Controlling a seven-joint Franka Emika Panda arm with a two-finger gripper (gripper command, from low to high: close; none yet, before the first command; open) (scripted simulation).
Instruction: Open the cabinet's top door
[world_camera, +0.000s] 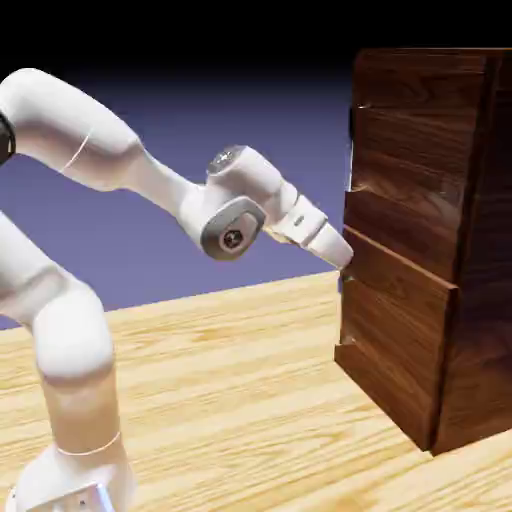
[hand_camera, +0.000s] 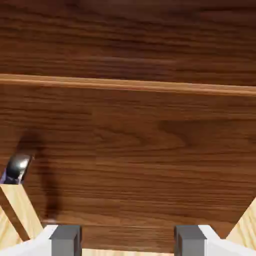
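Gripper (hand_camera: 128, 240), fingers parted and empty, was held against the cabinet (world_camera: 430, 250) low, where the top door (world_camera: 400, 170) handle could be missed.

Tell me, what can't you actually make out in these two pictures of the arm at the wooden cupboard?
- Exterior view: the cabinet runs off the right edge, so its far side is cut off.
- Exterior view: the gripper tips blend against the dark front; contact cannot be told.
- Hand view: a silvery handle sits at the left edge, only its end showing.
- Hand view: wood fills the frame, so which panel it is cannot be told.
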